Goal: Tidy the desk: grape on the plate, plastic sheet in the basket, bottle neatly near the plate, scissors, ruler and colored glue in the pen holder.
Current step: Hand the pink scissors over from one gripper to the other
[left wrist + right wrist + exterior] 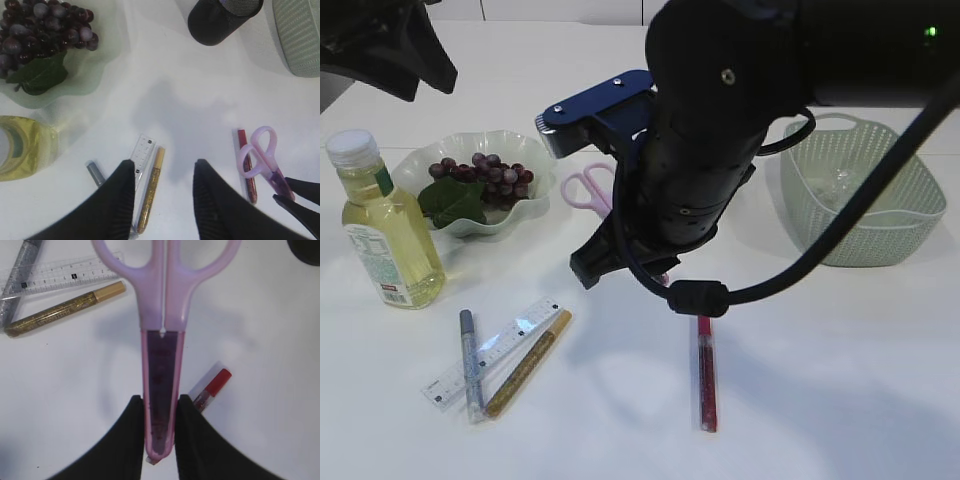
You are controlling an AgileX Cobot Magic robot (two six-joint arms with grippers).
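Scissors (162, 355) fill my right wrist view, sheathed blade end pinched between the 2 pads of the right end effector (160, 432), handles pointing to 12 o'clock and lifted clear of the worktop (260, 390). I judge them light and stiff, but the smooth plastic sheath looks slippery, so a pinch low on the tip could let them swing or slide; a hold nearer the pivot would steady them, though handles-up suits dropping them blade-first into the pen holder (222, 17).

My left end effector (165, 190) hangs spread and empty above the ruler (141, 159) and the gold glue pen (150, 195). Flat, thin and flush on the worktop, the ruler will probably be hard to get a pad under; it lies touching both the gold pen and a silver one (95, 172). Each pen is a slim round barrel likely to roll, best taken mid-length across its axis. Another, the red glue pen (705, 375), lies alone at 6 o'clock of the right arm.

From the exterior view I get the grapes (485, 175) already on the plate (535, 160), the bottle (382, 230) upright just beside it at 8 o'clock, and something pale I cannot make out inside the basket (865, 195). That view hides the pen holder behind the right arm and shows only the scissors' handles; the left wrist view shows the holder, standing at 12 o'clock between plate and basket. Both wrist views show where the pads sit on the sheath.
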